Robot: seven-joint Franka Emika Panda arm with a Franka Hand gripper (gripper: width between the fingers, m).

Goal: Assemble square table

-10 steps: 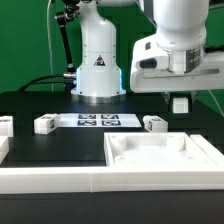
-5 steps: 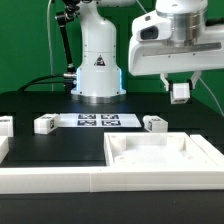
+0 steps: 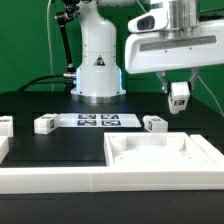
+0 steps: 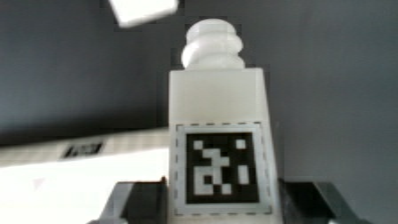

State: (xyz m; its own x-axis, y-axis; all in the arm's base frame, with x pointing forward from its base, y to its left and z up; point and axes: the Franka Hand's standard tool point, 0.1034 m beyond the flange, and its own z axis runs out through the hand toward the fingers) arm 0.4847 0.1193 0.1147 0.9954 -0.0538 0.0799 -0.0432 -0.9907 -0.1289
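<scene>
Stage: early. No leg is fitted yet. The tabletop [image 3: 160, 150] lies flat on the bench [image 3: 55, 145] at the near right, rimmed face up. Its corner recesses look bare as far as the exterior view shows.

Tool [image 3: 179, 88]: partly closed, jaws clamped on the held leg [image 3: 180, 99]. This leg hangs in the air at the right, above the bench and farther back than the tabletop, well apart from it. In the wrist view it sits between the two fingers [image 4: 135, 203], tag toward the camera, with the ribbed stud [image 4: 212, 45] pointing away from the tool.

Parts waiting on the bench:
- left leg [image 3: 43, 125], just left of the marker board [image 3: 97, 121]
- right leg [image 3: 153, 123], just right of that board and near the far edge of the tabletop
- cut-off part [image 3: 3, 126] at the far left edge of the exterior view, probably another leg, though too little shows to be sure

Work left, as a judgement: nearly all of it. The held leg must be brought over a corner of the tabletop, lined up stud-first and seated. The same must then be done for each leg waiting on the bench
</scene>
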